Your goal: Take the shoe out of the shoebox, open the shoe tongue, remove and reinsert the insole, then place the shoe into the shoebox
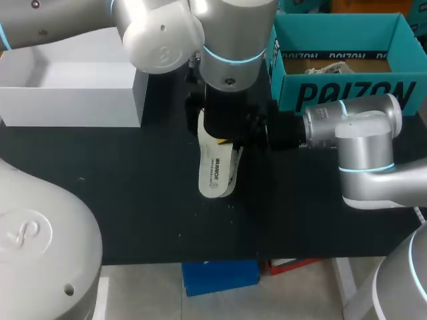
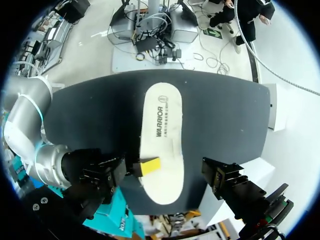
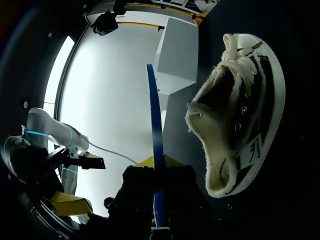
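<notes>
Head view: my left arm [image 1: 230, 40] stands vertical over insole [image 1: 215, 172], right arm [image 1: 360, 127] level, pointing to it.
Left wrist view: left gripper [image 2: 167, 176] fingers wide apart above insole.
Right wrist view: right gripper [image 3: 158, 164] fingers pinch insole edge; shoe [image 3: 240, 115] stands upright on counter [image 3: 175, 125] ahead.

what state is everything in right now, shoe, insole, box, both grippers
shoe, out of the box, upright on the table, mouth gaping open
insole, out of the shoe, print side up, level over the table
shoebox, open, no shoe inside
right gripper, shut on the insole's edge
left gripper, open above the insole, holding nothing
</notes>
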`<state>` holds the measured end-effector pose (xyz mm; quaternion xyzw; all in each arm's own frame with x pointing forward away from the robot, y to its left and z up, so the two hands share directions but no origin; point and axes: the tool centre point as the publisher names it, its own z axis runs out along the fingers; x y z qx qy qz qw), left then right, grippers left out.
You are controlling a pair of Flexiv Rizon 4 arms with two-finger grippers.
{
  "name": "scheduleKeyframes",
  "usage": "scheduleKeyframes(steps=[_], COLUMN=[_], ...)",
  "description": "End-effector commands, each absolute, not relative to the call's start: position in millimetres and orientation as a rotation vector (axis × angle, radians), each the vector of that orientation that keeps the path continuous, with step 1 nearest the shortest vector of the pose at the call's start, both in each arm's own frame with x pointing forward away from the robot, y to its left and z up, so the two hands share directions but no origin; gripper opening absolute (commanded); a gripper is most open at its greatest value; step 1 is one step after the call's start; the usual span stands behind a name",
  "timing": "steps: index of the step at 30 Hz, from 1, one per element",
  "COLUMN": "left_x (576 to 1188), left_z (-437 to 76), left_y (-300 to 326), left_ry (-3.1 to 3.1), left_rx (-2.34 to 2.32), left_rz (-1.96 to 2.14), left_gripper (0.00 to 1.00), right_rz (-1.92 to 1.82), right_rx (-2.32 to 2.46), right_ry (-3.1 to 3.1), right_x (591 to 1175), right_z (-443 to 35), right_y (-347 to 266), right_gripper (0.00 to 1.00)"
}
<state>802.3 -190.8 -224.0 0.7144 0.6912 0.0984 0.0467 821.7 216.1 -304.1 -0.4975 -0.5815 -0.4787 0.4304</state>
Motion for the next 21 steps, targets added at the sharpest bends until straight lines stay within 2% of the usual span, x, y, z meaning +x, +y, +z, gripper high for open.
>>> scheduleKeyframes(steps=[1, 21], left_x=[824, 903], left_z=[-225, -229], left_y=[-197, -194], left_ry=[2.116, 2.080], left_rx=[2.194, 2.170], left_rz=[0.292, 0.219], left_gripper=[1.00, 1.00], right_rz=[-1.195, -1.195], right_rx=[-1.244, -1.244], right_ry=[-1.450, -1.450], right_x=[821, 821], right_z=[-304, -304], right_y=[217, 217], right_gripper=[0.00, 0.00])
